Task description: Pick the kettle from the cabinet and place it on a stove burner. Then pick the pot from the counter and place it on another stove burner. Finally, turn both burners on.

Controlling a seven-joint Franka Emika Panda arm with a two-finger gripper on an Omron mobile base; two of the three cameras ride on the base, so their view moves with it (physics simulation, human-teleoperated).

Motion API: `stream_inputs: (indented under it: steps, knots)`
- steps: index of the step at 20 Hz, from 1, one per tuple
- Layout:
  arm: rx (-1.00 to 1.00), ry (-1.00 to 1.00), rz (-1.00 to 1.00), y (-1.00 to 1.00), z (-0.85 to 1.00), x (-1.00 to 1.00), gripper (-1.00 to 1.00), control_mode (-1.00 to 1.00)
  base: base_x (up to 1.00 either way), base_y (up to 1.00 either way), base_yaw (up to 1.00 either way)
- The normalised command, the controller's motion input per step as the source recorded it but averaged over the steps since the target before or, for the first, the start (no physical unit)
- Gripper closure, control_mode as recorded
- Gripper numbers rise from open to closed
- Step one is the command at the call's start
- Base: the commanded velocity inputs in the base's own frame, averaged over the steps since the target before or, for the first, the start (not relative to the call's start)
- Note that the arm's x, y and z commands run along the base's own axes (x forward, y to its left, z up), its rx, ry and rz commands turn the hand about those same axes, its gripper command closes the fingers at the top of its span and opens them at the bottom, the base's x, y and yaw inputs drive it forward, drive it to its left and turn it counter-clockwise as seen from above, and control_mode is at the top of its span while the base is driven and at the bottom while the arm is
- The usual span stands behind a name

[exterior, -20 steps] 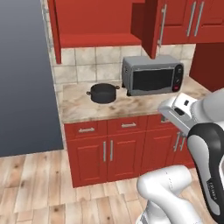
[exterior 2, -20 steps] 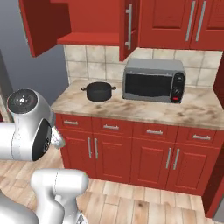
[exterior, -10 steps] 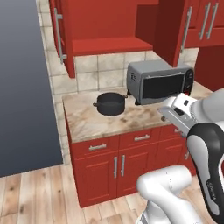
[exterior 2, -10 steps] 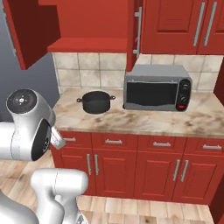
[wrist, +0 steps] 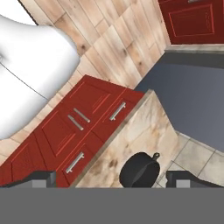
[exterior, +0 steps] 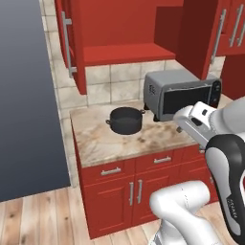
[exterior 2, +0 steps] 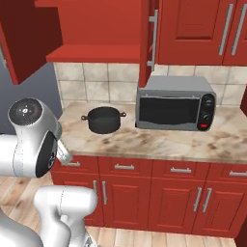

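The black pot (exterior: 125,119) (exterior 2: 102,119) with two loop handles stands on the marbled counter (exterior: 98,143) (exterior 2: 159,142), left of a microwave. In the hand view the pot (wrist: 140,170) lies far below on the counter (wrist: 140,124), between my two fingertips. My gripper (wrist: 113,180) is open and holds nothing. It is well short of the counter, out over the floor. Above the counter, the red cabinet (exterior: 122,50) (exterior 2: 91,50) stands open, its shelf bare. The kettle and the stove burners are out of view.
A grey microwave (exterior: 182,93) (exterior 2: 174,108) sits on the counter right of the pot. A tall dark grey panel (exterior: 24,95) (wrist: 197,100) borders the counter's left end. Red drawers and doors (exterior 2: 125,193) lie below, over a wooden floor (wrist: 109,39).
The whole picture has shifted: the base has driven closer, so the counter, pot and microwave look larger and sit further right in the left base view. The things themselves have not moved.
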Motion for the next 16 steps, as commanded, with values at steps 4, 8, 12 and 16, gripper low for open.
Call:
stream_inputs:
  steps: [4, 8, 12, 16]
  knots:
    - [0.00, 0.00, 0.00, 0.00, 0.00, 0.00, -1.00, 1.00, 0.55, 0.17, 0.00]
    - [0.00, 0.00, 0.00, 0.00, 0.00, 0.00, -1.00, 1.00, 0.57, 0.16, 0.00]
    - [0.00, 0.00, 0.00, 0.00, 0.00, 0.00, -1.00, 1.00, 0.55, 0.17, 0.00]
    - [0.00, 0.00, 0.00, 0.00, 0.00, 0.00, -1.00, 1.00, 0.57, 0.18, 0.00]
